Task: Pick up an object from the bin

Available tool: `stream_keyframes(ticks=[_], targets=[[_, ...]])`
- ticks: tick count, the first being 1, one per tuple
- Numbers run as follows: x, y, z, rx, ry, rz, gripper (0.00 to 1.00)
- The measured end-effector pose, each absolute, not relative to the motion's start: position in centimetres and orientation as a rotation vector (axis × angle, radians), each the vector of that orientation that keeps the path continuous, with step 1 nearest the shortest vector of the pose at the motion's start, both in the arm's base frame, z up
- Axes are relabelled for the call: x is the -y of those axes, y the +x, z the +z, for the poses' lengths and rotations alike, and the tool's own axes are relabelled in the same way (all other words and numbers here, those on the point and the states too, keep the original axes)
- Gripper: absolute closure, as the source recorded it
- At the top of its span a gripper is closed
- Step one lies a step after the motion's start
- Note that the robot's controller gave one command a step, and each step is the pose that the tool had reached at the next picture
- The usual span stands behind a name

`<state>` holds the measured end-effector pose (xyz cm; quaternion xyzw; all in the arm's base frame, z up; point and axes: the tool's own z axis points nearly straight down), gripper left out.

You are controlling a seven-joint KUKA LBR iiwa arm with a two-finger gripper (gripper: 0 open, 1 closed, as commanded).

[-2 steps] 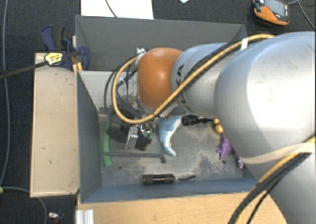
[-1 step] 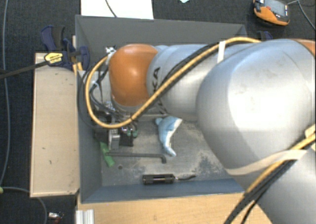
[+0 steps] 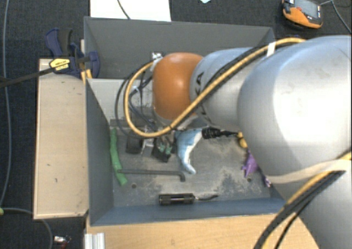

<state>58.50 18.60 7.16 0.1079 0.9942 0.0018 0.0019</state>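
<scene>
Centring the end effector (image 3: 147, 148), whose opening I cannot tell, squarely over the pale blue toy (image 3: 185, 151) beside it should steady the pick.

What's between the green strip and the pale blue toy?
Small black parts, low in the bin, sit between green strip and pale blue toy; camera view.
</scene>
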Motion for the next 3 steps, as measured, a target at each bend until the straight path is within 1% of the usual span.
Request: stream_keyframes(ticks=[1, 2, 3], targets=[[-18.6, 58.5, 7.2, -3.120, 0.339, 0.006, 1.00], [-18.6, 58.3, 8.1, -3.123, 0.341, 0.004, 1.00], [-18.6, 58.5, 9.7, -3.116, 0.342, 0.008, 1.00]])
